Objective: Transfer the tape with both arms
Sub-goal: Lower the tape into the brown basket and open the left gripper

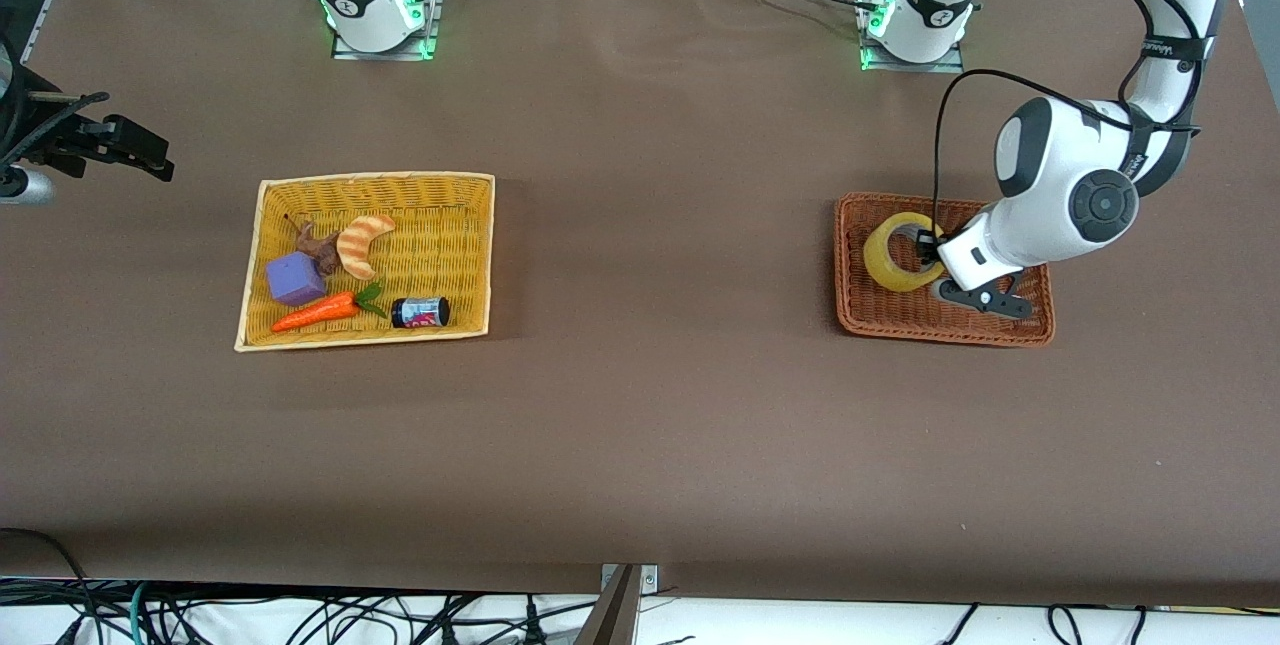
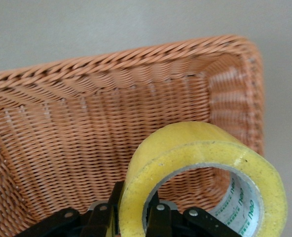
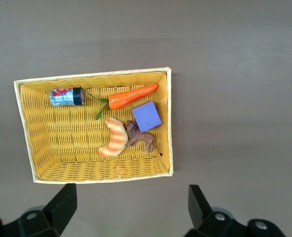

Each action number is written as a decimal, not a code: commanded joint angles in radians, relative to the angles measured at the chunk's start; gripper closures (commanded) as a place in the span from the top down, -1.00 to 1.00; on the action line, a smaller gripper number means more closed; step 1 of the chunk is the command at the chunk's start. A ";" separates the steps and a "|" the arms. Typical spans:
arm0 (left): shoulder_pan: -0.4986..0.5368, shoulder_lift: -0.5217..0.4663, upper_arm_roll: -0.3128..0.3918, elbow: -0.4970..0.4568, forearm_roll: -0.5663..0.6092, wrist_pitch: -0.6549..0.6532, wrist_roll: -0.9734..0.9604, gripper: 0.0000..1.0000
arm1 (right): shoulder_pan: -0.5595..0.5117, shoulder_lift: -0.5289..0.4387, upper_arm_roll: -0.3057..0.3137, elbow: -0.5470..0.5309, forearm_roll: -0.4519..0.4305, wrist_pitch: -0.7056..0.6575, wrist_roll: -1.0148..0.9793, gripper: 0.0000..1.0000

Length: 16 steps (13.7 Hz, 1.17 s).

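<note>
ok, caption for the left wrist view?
Left pincer shut on the tape roll's wall, above the brown wicker basket.

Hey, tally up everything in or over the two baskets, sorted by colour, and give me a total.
Orange: 2, the carrot and the striped croissant
Purple: 1, the block
Brown: 1, the small animal figure
Yellow: 1, the tape, gripped by the left gripper over the brown basket
Dark: 1, the little can
Total: 6, five of them in the yellow basket
</note>
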 commanded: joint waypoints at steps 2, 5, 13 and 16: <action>-0.002 0.005 0.009 -0.115 0.033 0.181 0.029 -1.00 | -0.003 0.013 0.006 0.015 -0.004 -0.014 -0.005 1.00; -0.002 0.041 0.009 -0.123 0.033 0.199 0.029 -0.93 | 0.003 0.013 0.009 0.015 -0.004 -0.016 -0.003 1.00; 0.010 -0.073 0.010 -0.073 0.041 0.093 0.022 1.00 | 0.002 0.014 0.006 0.015 -0.001 -0.014 -0.003 1.00; 0.010 -0.106 0.000 0.169 0.044 -0.185 0.022 1.00 | 0.003 0.014 0.006 0.015 -0.001 -0.014 -0.003 1.00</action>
